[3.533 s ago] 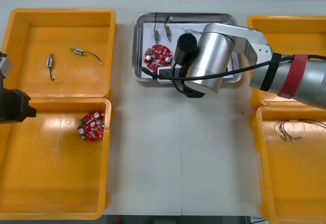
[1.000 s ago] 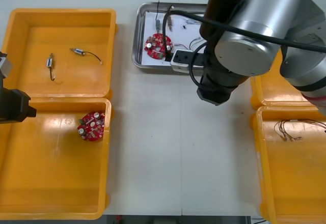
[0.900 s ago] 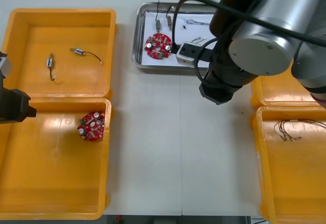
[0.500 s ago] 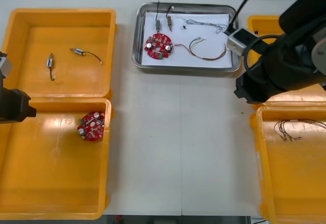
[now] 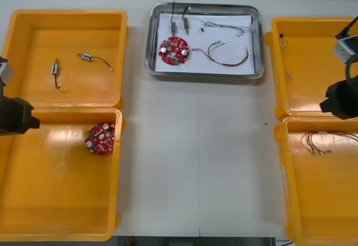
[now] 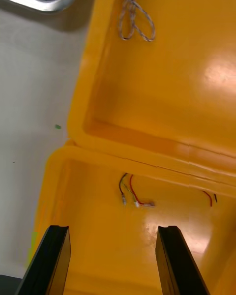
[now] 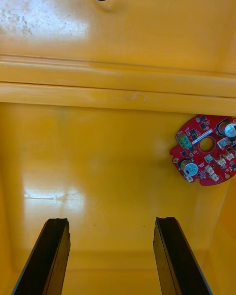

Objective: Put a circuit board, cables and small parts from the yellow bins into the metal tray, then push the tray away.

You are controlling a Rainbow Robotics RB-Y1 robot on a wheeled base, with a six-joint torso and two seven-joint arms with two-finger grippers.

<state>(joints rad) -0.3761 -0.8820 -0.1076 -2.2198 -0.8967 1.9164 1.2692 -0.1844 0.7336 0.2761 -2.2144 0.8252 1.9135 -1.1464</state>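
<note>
The metal tray (image 5: 204, 76) lies at the table's far middle, white inside. It holds a round red circuit board (image 5: 174, 51), a red and yellow cable (image 5: 230, 55), a twisted blue and white cable (image 5: 224, 27) and two small metal parts (image 5: 173, 27). My right gripper (image 6: 112, 261) is open, with nothing between its fingers, above the two right bins. Its arm (image 5: 341, 98) shows at the right edge, well clear of the tray. My left gripper (image 7: 112, 261) is open over the near left bin, short of a second circuit board (image 7: 205, 150). The left arm (image 5: 14, 117) is parked at the left edge.
The far left bin (image 5: 22, 28) holds small metal parts (image 5: 55, 70); one has a black cable (image 5: 103, 61). The near left bin's board (image 5: 100, 138) lies by its right wall. The right bins hold a twisted cable (image 6: 136, 14) and red and yellow cables (image 6: 135, 195). Bare table (image 5: 196, 156) lies between the bins.
My right arm has pulled back from the tray, swinging right to above the right bins. The tray now lies a little farther away than at first. The left arm has not moved.
</note>
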